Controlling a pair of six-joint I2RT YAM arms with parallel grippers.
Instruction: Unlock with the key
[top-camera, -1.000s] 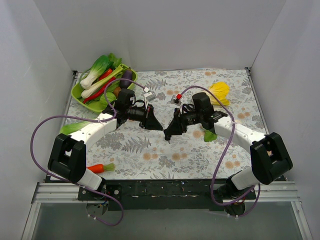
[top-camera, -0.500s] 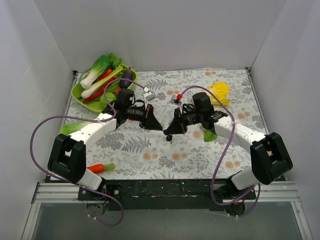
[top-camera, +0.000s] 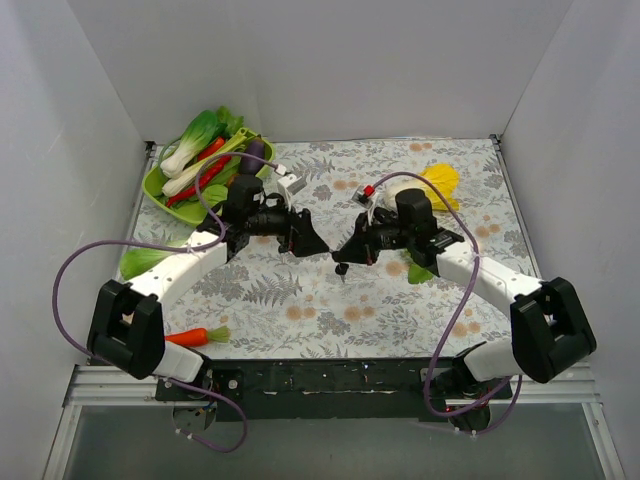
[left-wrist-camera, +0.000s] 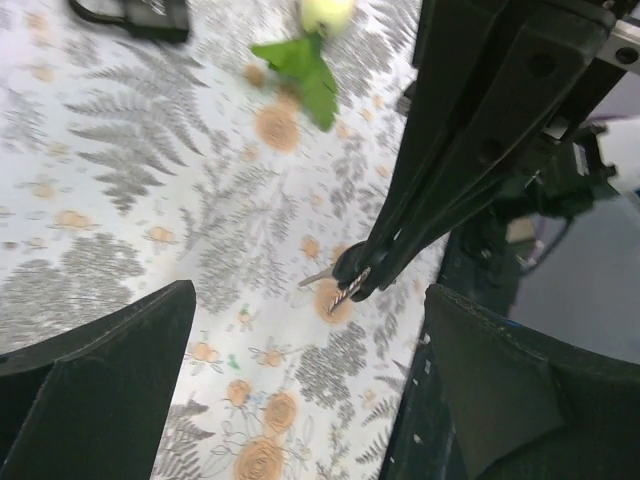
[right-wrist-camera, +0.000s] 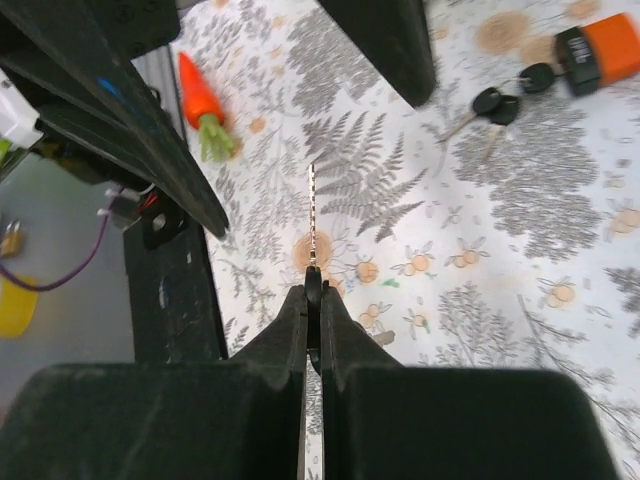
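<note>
The right gripper (right-wrist-camera: 312, 288) has its fingers pressed together on the head of a key (right-wrist-camera: 312, 215), whose toothed blade juts straight out past the tips, above the middle of the fern-printed table (top-camera: 300, 310). The left gripper (top-camera: 320, 245) faces it with its jaws spread wide and nothing between them. The orange padlock (right-wrist-camera: 600, 48) lies flat on the table beside two spare keys (right-wrist-camera: 495, 105), well apart from the held key. From above it is hidden, probably under the left arm, toward the far left. The main risk is the lock itself: it is loose on the table, so a push from the key would likely slide or spin it unless the left gripper clamps it first. The key is pinched by its thin head only, and a slightly misaligned entry could twist it in the grip or drop it. The two grippers are near each other, so a careless reach could knock them together.
</note>
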